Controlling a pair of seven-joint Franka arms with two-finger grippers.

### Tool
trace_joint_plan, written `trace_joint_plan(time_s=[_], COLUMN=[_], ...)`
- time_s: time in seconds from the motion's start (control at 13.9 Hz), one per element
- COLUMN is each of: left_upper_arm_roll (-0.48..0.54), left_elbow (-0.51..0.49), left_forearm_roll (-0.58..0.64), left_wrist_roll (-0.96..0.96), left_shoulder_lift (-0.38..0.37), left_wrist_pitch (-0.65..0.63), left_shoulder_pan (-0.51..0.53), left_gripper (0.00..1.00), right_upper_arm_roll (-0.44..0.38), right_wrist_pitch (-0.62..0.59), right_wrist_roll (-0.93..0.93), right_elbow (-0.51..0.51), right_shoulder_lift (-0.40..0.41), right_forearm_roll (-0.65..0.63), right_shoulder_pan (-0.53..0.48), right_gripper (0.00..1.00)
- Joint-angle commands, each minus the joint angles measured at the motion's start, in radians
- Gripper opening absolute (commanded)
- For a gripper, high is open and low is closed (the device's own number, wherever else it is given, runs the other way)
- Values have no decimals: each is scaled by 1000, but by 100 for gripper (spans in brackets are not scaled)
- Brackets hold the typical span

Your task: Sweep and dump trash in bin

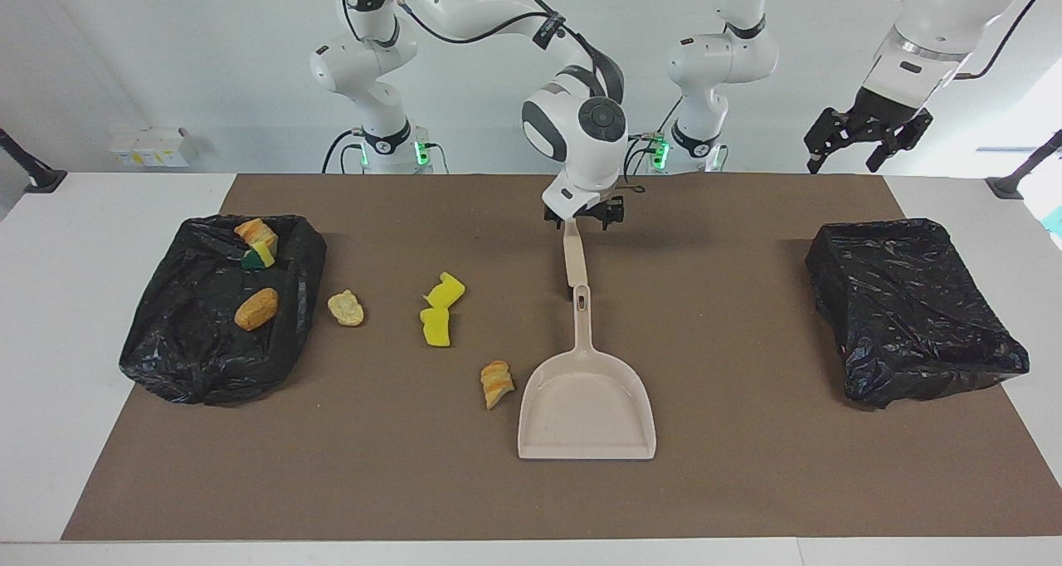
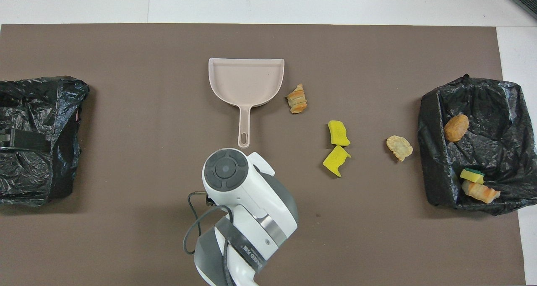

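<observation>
The beige dustpan (image 1: 586, 408) (image 2: 247, 80) lies flat mid-mat, with nothing in it and nothing holding it. My right gripper (image 1: 581, 216) hangs open over a slim beige handle (image 1: 572, 255) that lies between the dustpan and the robots. In the overhead view its own wrist hides it. Loose trash lies on the mat: a striped tan lump (image 1: 496, 383) (image 2: 297, 99) beside the pan, two yellow sponge chunks (image 1: 445, 290) (image 1: 436, 327), and a pale lump (image 1: 346, 308). The black-lined bin (image 1: 166, 358) (image 2: 432, 152) at the right arm's end holds three more scraps. My left gripper (image 1: 867, 143) waits open, high up.
A second black-lined bin (image 1: 913, 317) (image 2: 42, 172) sits at the left arm's end of the table. A brown mat (image 1: 747, 483) covers most of the white table. A cable dangles from the right wrist (image 2: 191, 235).
</observation>
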Motion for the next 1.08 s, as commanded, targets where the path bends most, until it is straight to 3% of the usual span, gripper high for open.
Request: trace_joint_plan(time_s=[0.0,0.22,0.51,0.58,0.72,0.79,1.01], left_upper_arm_roll=[-7,-7,-7,-7,-7,-7,-7], left_elbow=[11,11,11,11,11,11,11], left_forearm_roll=[15,15,15,15,15,15,15], left_wrist_roll=[2,2,2,2,2,2,2], left_shoulder_lift=[-6,-6,-6,-6,-6,-6,-6], left_wrist_pitch=[-21,-21,-20,-21,-21,-21,-21], left_shoulder_pan=[11,11,11,11,11,11,11], left_gripper=[100,100,100,100,100,100,100], right_upper_arm_roll=[-4,-2,-1,-1,-1,-1,-4], right_wrist_pitch=[147,139,119,113,113,105,-8], right_wrist_roll=[31,33,42,43,40,34,14], right_elbow=[-252,-269,-263,-261,-260,-257,-237], right_shoulder_lift=[-135,-151,-152,-152,-152,-154,-215], right_forearm_roll=[86,120,123,123,122,122,123], right_shoulder_pan=[23,35,46,44,44,43,-6], right_gripper=[98,72,58,45,6,0,0])
